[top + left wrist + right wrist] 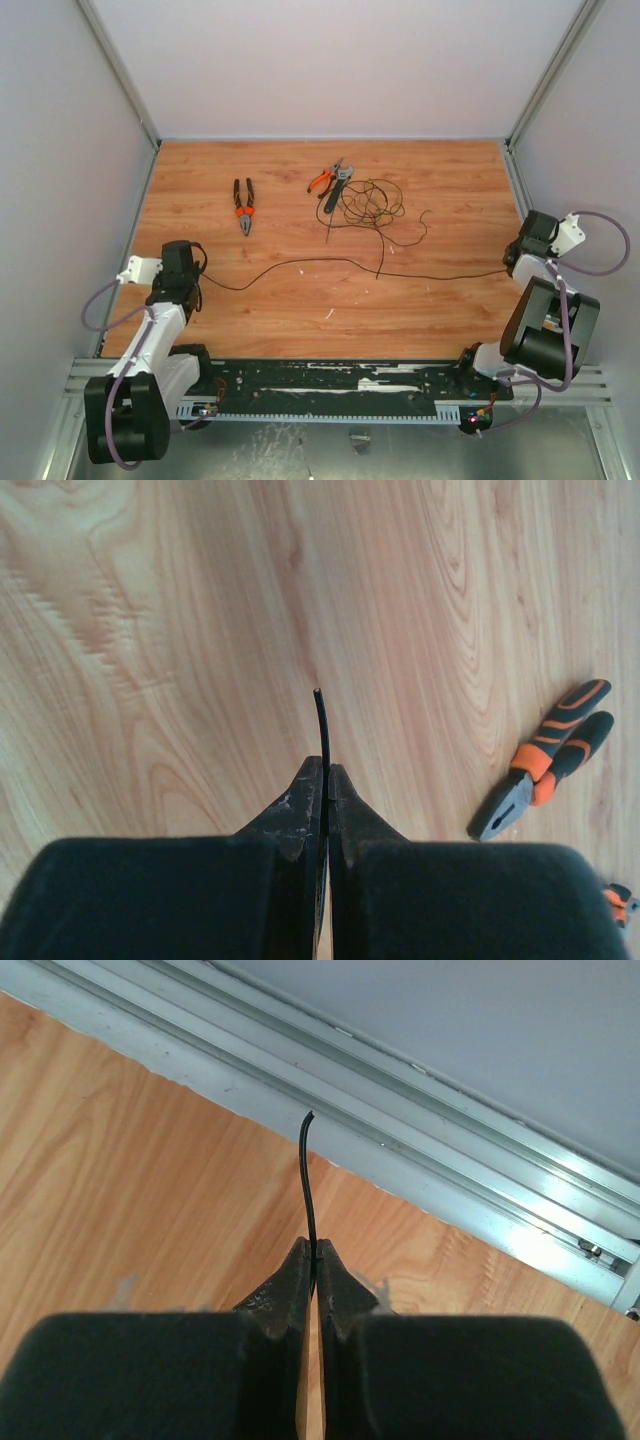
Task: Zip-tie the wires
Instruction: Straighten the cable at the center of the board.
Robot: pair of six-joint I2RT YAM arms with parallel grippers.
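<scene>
The wires (pixel 370 205) lie in loose loops at the back middle of the table. One long strand (pixel 300 262) runs out across the table between both arms. My left gripper (pixel 197 272) is shut on one end of the wires; a short black tip (pixel 321 725) pokes out past its closed fingertips (pixel 326 772). At the right edge, my right gripper (pixel 511 265) is shut on the other end, whose tip (pixel 306 1175) sticks out beyond the jaws (pixel 313 1248). The zip tie (pixel 332 222), a thin straight black strip, lies beside the loops, touched by neither gripper.
Orange-handled pliers (pixel 243 206) lie left of the loops and show in the left wrist view (pixel 545 762). A second pair of orange pliers (pixel 321 180) and a dark-handled wrench (pixel 338 186) lie at the back. An aluminium rail (pixel 450 1160) borders the table by the right gripper.
</scene>
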